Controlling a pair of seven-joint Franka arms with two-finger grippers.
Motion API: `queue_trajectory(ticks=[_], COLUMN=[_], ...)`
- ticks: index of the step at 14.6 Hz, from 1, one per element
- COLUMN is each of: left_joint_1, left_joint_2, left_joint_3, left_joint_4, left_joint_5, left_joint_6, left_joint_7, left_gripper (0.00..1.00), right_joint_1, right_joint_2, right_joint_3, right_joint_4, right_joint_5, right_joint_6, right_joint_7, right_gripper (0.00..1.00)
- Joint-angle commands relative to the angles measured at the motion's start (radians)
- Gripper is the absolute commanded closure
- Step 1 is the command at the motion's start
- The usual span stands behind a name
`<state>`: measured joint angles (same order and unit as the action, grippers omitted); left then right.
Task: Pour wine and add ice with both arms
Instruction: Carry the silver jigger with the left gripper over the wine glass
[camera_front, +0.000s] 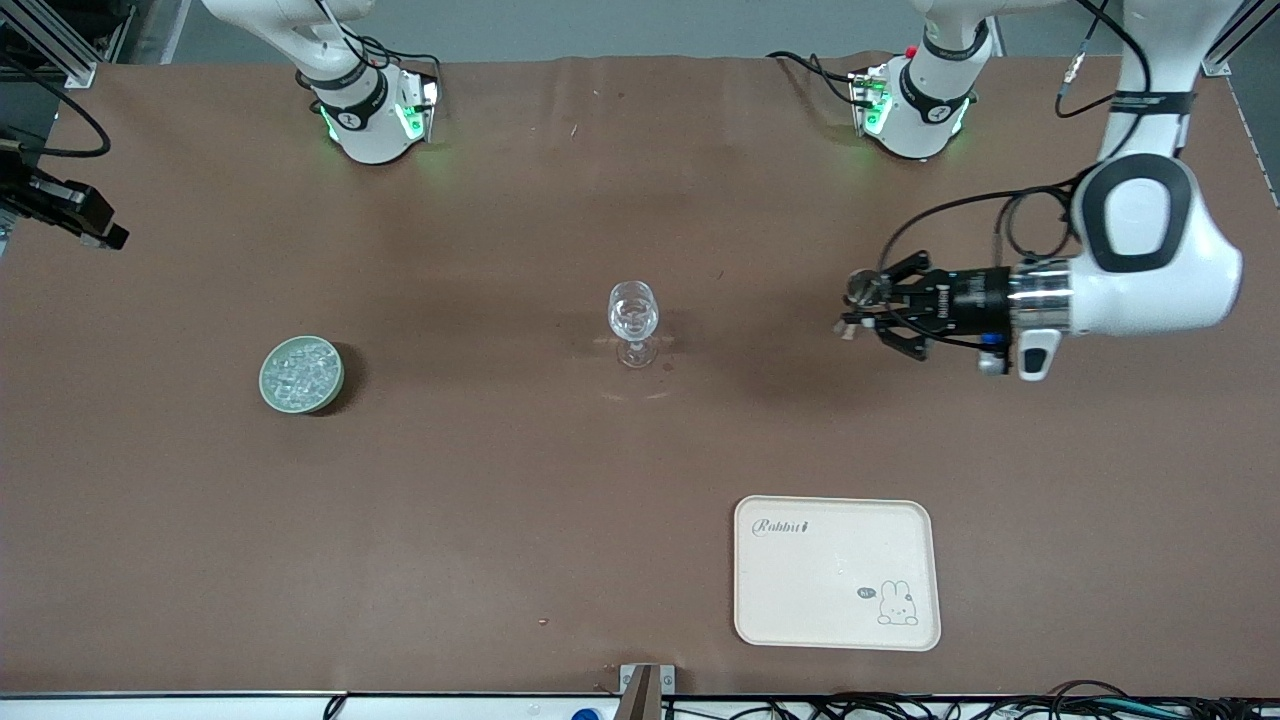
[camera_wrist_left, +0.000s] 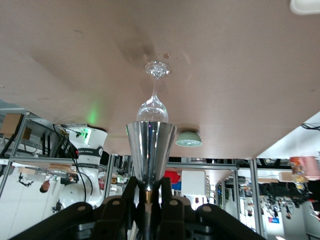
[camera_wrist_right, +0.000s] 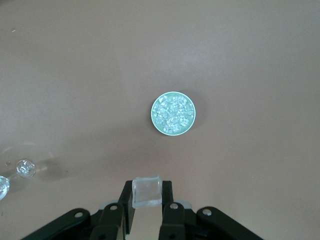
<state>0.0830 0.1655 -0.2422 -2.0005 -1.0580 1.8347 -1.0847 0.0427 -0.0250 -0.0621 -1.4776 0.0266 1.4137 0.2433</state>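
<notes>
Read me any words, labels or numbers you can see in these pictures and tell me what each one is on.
"Rabbit": cursive print in one corner of the cream tray.
"hi~": seemingly, in a small speech bubble beside the rabbit drawing on that tray; too small to be sure.
Markings on the bands of the robot bases: too small to read.
The stemmed glass and the green bowl carry no text.

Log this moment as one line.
left gripper: shut on metal cup, beside glass | right gripper: shut on ice cube, above ice bowl

Brown table (camera_front: 500, 520) bears ice bowl (camera_front: 301, 375), stemmed glass (camera_front: 634, 322), cream tray (camera_front: 836, 572).
</notes>
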Motion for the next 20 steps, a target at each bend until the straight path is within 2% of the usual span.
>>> queue_trajectory(ticks=[1,6,9,13,15,20], left_joint_1=[0.011,-0.002,-0.011,-0.052,-0.057,-0.06], left_joint_2=[0.006,0.084,0.121,0.186,0.198,0.235], left_joint_3=[-0.107,-0.287,-0.365,-0.414,-0.424,-0.46], left_joint_4=[-0.012,-0.012,-0.014,-0.012,-0.009,0.029], left_joint_5=[-0.001,0.004,0.025,0.12,0.182,0.43], left_joint_6=[0.104,0.368,0.489,0.616,0.635,0.65], left_joint_7=[-0.033,-0.083,-0.104,-0.172,-0.202,-0.401], left_gripper=[0.98,0.98,0.98,0.98,0.98,0.98], right_joint_1=[-0.004,-0.006,-0.009,-0.009,-0.007,-0.012], right_joint_2=[-0.01,-0.009,-0.009,-0.009,-0.009,-0.009], right_joint_3=[0.002,0.001,0.001,0.002,0.001,0.001], right_joint_4=[-0.01,-0.01,-0.012,-0.012,-0.012,-0.012], right_joint_5=[0.018,0.022,0.022,0.024,0.024,0.024], right_joint_6=[0.01,0.016,0.014,0.016,0.016,0.013], right_joint_7=[-0.01,-0.01,-0.01,-0.01,-0.01,-0.01], right_gripper=[0.99,0.99,0.99,0.99,0.99,0.99])
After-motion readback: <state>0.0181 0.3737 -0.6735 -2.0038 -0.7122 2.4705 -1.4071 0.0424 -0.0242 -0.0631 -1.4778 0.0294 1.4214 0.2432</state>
